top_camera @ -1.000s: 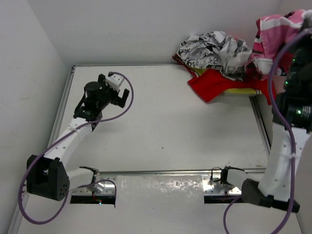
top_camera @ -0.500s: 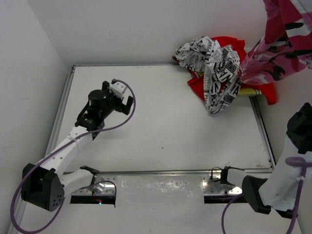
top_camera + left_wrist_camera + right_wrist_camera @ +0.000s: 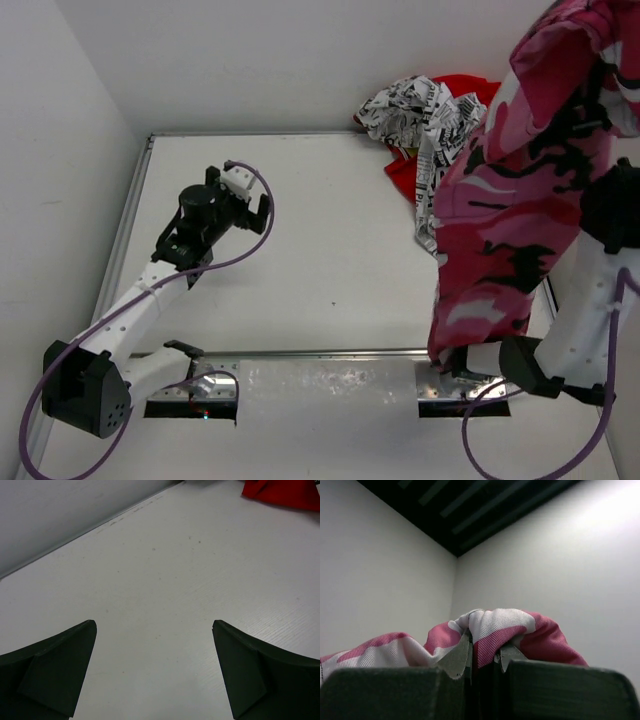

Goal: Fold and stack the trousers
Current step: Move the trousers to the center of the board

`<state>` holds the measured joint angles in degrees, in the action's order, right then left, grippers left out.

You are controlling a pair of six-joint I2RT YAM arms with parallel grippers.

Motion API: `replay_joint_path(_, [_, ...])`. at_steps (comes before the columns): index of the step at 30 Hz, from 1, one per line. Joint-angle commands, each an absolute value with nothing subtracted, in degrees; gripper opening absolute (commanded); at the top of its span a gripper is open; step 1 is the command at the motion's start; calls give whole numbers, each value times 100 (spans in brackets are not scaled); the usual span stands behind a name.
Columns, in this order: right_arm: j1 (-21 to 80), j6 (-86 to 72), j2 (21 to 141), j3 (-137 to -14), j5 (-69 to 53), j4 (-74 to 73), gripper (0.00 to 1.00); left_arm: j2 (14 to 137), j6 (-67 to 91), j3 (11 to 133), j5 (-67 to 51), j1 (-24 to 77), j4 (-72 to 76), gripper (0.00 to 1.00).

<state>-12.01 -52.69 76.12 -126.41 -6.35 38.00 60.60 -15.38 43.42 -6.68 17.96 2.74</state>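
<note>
The pink camouflage trousers (image 3: 510,220) hang long at the right of the top view, from the upper right corner down to the table's near rail. My right gripper (image 3: 482,650) is raised high and shut on a fold of the trousers (image 3: 500,622); in the top view it is out of the frame. My left gripper (image 3: 257,205) is open and empty over the left part of the white table (image 3: 330,250), far from the trousers. The left wrist view shows its jaws wide apart (image 3: 154,624) above bare table.
A black-and-white printed cloth (image 3: 430,110) lies crumpled at the back right on a red and yellow cloth (image 3: 402,175), whose edge shows in the left wrist view (image 3: 280,492). White walls close in the back and left. A metal rail (image 3: 320,352) runs along the near edge.
My right arm has lifted the trousers high out of the pile, so they now hang full length at the right. The black-and-white cloth dropped back. My left gripper barely moved.
</note>
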Motion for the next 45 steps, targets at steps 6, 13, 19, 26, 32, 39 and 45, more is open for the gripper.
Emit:
replay_joint_path(6, [2292, -3246, 8822, -11618, -618, 2062, 0, 6310, -879, 5053, -844, 1731, 457, 100])
replay_joint_path(13, [3049, -2426, 10906, -13043, 148, 598, 0, 6346, -774, 5511, 226, 1644, 264, 100])
replay_joint_path(19, [3243, -2242, 11592, -12920, 1691, -252, 0, 6249, -948, 5414, 888, 1556, 114, 100])
replay_joint_path(26, [3067, -705, 12383, -12964, 642, -2448, 99, 6425, -1432, 5195, -348, 1617, -315, 100])
replay_joint_path(32, [2769, -465, 11157, -11263, 2197, -3263, 83, 6951, -1591, 5185, -738, 1933, -772, 97])
replay_joint_path(39, [1398, -1529, 8447, -6902, 1723, -2636, 87, 7689, -1652, 5221, -949, 2065, -694, 93])
replay_joint_path(45, [1292, -1266, 8981, -5801, 1975, -2866, 99, 8112, -1495, 5326, -897, 2259, -440, 92])
